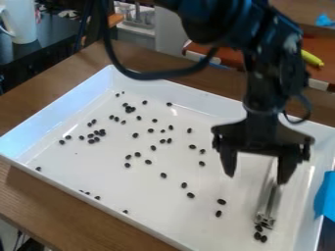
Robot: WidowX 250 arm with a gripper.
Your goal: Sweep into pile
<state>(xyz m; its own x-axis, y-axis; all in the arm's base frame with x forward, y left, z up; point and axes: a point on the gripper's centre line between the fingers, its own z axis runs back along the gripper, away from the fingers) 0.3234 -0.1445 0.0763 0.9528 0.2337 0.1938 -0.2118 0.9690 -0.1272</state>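
— Wooden counter nearest the camera, running under the near side of a white tray. What sits inside?

— Dark beans, scattered over most of the floor. Some touch or nearly touch; many lie singly. No single pile made. The walls presumably keep them from rolling off.

— And the sweeping tool?

— Slim metal tool, in the tray towards the right wall. Upper end below the pincer, lower end beside a small knot of beans. Likely placed so that the handle can be taken from above, with the working end towards the beans.

— State of the pincer?

— Wide, fingers well apart and pointing down, one on either side of the tool's line, the tool nearer one finger. No firm grip apparent. The spread probably leaves room to straddle the handle; closing squarely would call for some centring.

— Obstacles?

— Right wall near the tool, little room for a stroke that way. Blue object at that rim. Black cable looping above the far side; worth watching on wide sweeps.

— Beyond?

— White mug on a dark table; yellow object past the far right corner.
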